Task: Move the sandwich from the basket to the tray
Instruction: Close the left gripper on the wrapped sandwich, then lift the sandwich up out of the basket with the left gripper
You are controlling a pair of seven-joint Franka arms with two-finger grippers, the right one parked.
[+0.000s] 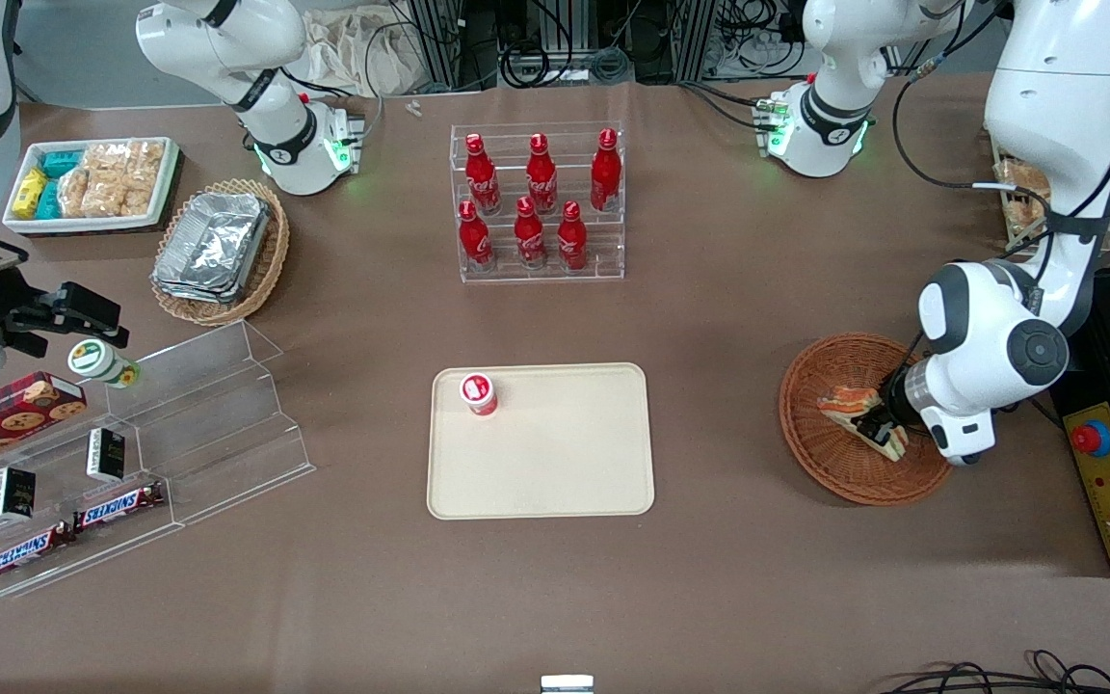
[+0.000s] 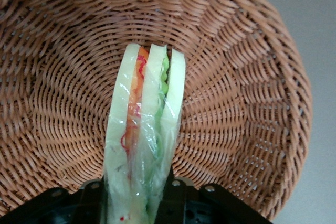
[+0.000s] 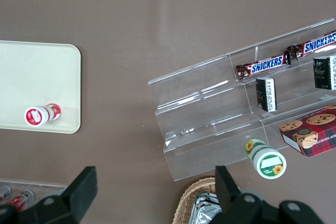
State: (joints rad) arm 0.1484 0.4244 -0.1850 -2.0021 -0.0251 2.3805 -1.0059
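Observation:
The sandwich, a wrapped white-bread wedge with orange, red and green filling, is in the round orange-brown wicker basket toward the working arm's end of the table. My left gripper is down inside the basket and closing on the sandwich's wide end. In the left wrist view the sandwich stands on edge between the black fingers, over the basket floor. I cannot tell whether it still touches the basket. The cream-beige tray lies mid-table, also in the right wrist view.
A small red-and-white bottle stands on the tray's corner. A clear rack of red bottles stands farther from the front camera than the tray. A control box with a red button lies beside the basket. Clear snack shelves sit toward the parked arm's end.

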